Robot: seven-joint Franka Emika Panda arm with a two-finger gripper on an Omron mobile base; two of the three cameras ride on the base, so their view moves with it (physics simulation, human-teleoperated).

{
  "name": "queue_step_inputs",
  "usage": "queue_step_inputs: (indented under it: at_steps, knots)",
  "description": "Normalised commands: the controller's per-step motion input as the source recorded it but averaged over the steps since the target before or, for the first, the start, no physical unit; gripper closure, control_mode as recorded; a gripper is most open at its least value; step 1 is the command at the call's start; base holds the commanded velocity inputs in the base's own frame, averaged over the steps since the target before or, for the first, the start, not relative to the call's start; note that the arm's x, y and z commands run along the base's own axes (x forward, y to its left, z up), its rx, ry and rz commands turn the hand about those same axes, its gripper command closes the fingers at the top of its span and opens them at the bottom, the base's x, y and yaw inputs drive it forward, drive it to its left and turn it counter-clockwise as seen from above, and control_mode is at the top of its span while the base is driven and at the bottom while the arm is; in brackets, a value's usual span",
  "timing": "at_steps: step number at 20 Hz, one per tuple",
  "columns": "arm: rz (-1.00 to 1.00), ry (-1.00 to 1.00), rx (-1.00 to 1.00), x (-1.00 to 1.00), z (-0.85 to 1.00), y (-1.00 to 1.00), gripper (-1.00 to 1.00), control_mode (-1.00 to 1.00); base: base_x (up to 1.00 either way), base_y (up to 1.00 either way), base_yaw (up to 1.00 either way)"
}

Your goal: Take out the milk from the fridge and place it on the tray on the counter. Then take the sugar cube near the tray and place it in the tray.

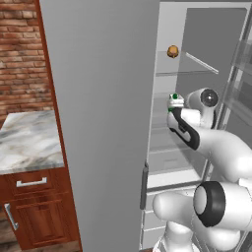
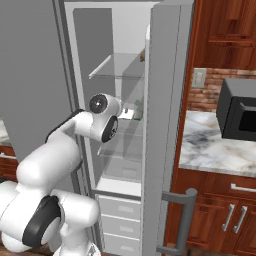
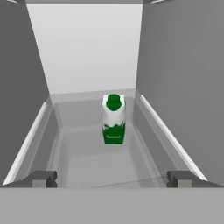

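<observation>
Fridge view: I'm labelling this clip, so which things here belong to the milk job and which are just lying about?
For the job:
milk
fridge
counter
gripper, open

Just there:
brown-orange ball
microwave

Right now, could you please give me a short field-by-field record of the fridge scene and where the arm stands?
fridge: door open, pale interior and glass shelves showing
milk: upright on a fridge shelf, green cap on top
gripper: open, finger tips wide apart, lined up with the milk, not touching it
small brown-orange ball: on a higher shelf than the milk
counter: marble top beside the fridge
task stage: milk not yet grasped
</observation>
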Motion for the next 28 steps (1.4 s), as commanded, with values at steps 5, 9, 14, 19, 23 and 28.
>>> queue_step_inputs:
  at_steps: [5, 9, 14, 19, 23, 28]
  knots:
    - [0.00, -0.06, 0.00, 0.13, 0.00, -0.03, -1.00, -1.00, 0.00, 0.00, 0.00]
    - [0.03, -0.12, 0.00, 0.29, 0.00, -0.05, -1.00, -1.00, 0.00, 0.00, 0.00]
    - [0.04, -0.12, 0.00, 0.31, -0.03, 0.00, -1.00, -1.00, 0.00, 0.00, 0.00]
    - [0.03, 0.00, 0.00, 0.22, 0.00, -0.15, -1.00, -1.00, 0.00, 0.00, 0.00]
    - [0.00, 0.00, 0.00, 0.28, 0.00, -0.18, -1.00, -1.00, 0.00, 0.00, 0.00]
    - [0.00, 0.00, 0.00, 0.42, -0.08, 0.00, -1.00, -1.00, 0.00, 0.00, 0.00]
